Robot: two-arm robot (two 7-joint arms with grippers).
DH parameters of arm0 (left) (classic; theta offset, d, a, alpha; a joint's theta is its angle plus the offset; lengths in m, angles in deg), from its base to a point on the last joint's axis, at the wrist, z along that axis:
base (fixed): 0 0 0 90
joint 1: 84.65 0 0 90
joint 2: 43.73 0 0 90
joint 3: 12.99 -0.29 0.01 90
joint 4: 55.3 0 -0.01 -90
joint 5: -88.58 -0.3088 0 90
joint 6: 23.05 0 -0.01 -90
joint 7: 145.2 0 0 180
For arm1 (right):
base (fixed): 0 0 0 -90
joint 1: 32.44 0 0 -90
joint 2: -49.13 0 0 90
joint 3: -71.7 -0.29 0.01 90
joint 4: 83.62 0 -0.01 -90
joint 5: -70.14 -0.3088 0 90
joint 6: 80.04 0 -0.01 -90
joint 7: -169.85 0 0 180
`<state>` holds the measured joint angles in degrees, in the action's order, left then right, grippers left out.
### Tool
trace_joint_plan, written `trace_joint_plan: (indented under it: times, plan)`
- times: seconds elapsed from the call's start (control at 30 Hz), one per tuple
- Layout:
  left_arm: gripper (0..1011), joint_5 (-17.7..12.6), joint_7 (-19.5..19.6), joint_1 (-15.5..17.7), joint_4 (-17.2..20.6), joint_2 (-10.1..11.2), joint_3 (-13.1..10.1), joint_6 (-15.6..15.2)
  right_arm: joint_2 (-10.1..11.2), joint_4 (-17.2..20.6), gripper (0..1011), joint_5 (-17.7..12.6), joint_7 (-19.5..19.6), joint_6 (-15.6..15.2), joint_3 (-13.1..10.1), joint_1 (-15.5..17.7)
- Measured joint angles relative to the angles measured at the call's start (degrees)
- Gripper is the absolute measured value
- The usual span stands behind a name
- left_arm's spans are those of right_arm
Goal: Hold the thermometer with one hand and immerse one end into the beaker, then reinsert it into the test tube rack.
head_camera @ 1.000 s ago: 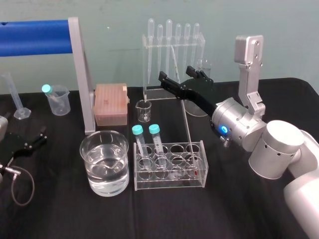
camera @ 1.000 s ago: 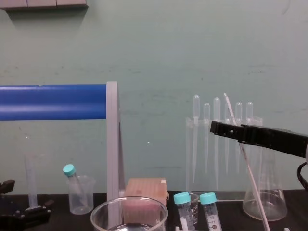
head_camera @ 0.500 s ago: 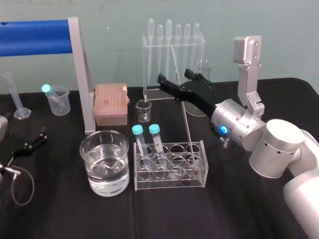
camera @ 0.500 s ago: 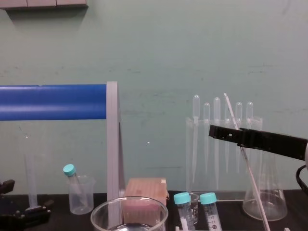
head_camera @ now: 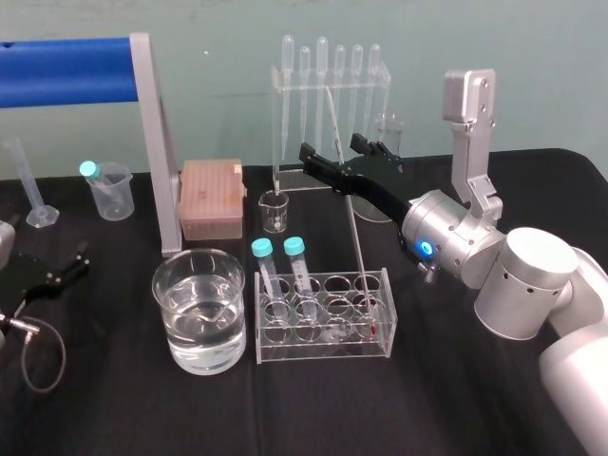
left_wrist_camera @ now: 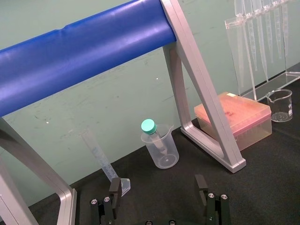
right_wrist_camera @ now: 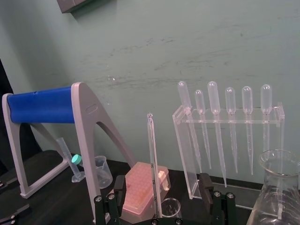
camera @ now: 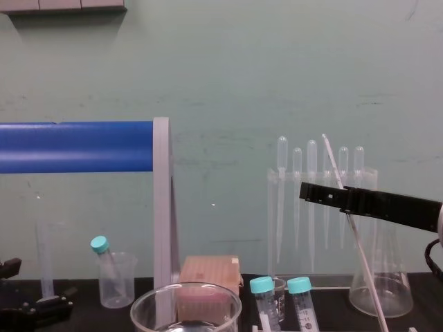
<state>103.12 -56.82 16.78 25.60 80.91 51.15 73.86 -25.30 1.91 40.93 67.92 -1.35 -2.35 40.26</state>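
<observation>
toward the tabletop's front edge: beaker (head_camera: 199,309), part-filled with clear liquid, just left of the test tube rack (head_camera: 323,313). by the left edge, fingers apart: left gripper (left_wrist_camera: 158,189). in the rack's right end, red tip down, leaning slightly: thermometer (head_camera: 353,223). farther back, spread wide either side of its upper stem, not touching: right gripper (head_camera: 331,148).

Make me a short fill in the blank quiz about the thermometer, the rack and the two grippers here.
1. The thermometer stands in the test tube rack, its ____ tip at the bottom.
2. The right gripper has its fingers ____, one on each side of the thermometer.
3. The beaker stands on the rack's ____ side.
4. The left gripper hovers idle above the ____ table.
Missing words: red, open, left, black.
</observation>
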Motion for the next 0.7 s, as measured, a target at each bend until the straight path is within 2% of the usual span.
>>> trace_joint_plan:
  times: [0.33, 0.43, 0.57, 0.63, 0.7]
  plan:
    - [1008, 0.0, 0.0, 0.0, 0.0, 0.0, 0.0, 0.0, 0.0, 0.0, 998, 0.0, 0.0, 0.1, 0.0, 0.0]
    - [1008, 0.0, 0.0, 0.0, 0.0, 0.0, 0.0, 0.0, 0.0, 0.0, 947, 0.0, 0.0, 0.1, 0.0, 0.0]
    - [1008, 0.0, 0.0, 0.0, 0.0, 0.0, 0.0, 0.0, 0.0, 0.0, 814, 0.0, 0.0, 0.1, 0.0, 0.0]
    - [1008, 0.0, 0.0, 0.0, 0.0, 0.0, 0.0, 0.0, 0.0, 0.0, 788, 0.0, 0.0, 0.1, 0.0, 0.0]
    - [1008, 0.0, 0.0, 0.0, 0.0, 0.0, 0.0, 0.0, 0.0, 0.0, 707, 0.0, 0.0, 0.1, 0.0, 0.0]
